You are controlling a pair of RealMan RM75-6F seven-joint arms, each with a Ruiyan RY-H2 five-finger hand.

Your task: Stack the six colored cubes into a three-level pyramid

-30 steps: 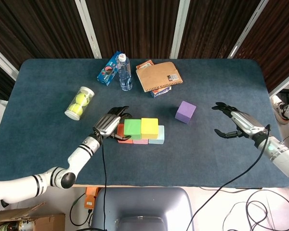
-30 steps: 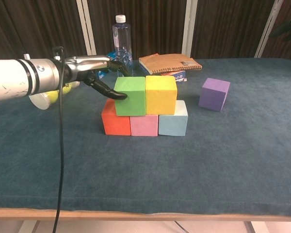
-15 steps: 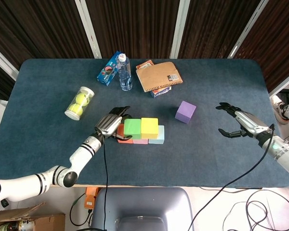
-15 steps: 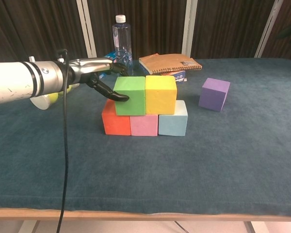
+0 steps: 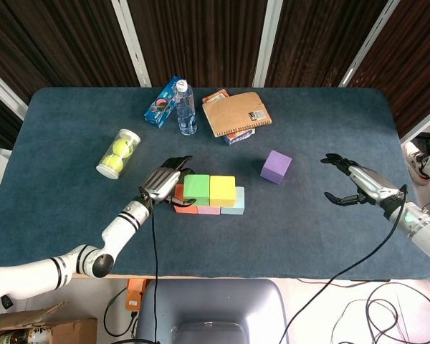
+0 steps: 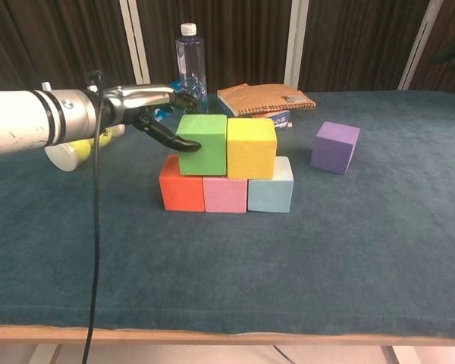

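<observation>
Left hand [image 6: 153,112] seemingly gripping green cube [image 6: 203,145].

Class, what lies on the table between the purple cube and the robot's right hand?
Only bare blue cloth lies between the purple cube and the open right hand; the head view shows it.

A robot test room — a blue cloth-covered table [image 5: 72,236] before dark slatted wall panels [image 5: 201,36], loose cables [image 5: 358,308] trailing on the floor.
</observation>
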